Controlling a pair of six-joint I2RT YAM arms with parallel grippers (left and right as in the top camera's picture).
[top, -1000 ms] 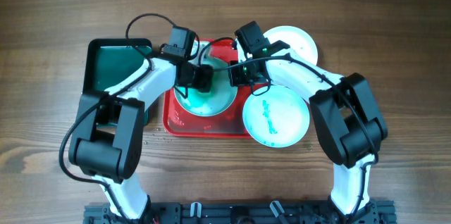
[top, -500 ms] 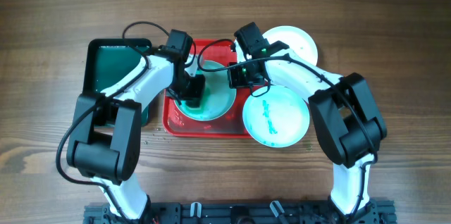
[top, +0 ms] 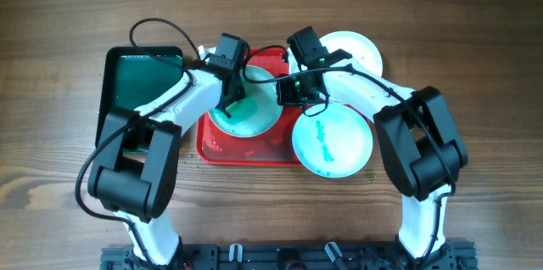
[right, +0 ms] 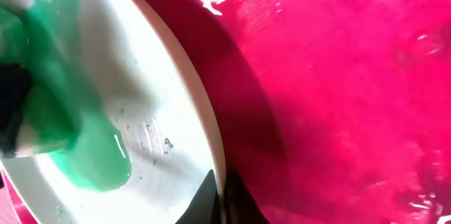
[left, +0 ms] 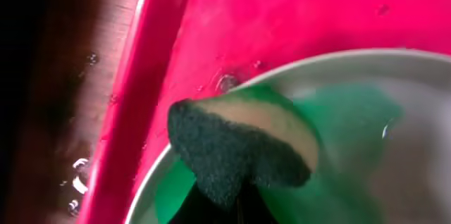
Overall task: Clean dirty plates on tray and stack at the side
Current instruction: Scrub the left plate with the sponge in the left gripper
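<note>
A dark green tray (top: 140, 79) lies on the wooden surface (top: 475, 32) just left of the red tray (top: 246, 153). Inside the red tray, the left gripper (top: 232, 93) is clenched on a sponge (left: 236, 146), pressing it onto an aqua plate (top: 254, 119) that lies face up and smeared green. The right gripper (right: 220, 197) pinches that plate's right rim. A streaked plate (top: 335, 147) overlaps the tray's near right corner, its green streak running near to far. A white plate (top: 358, 49) overlaps the far right corner.
</note>
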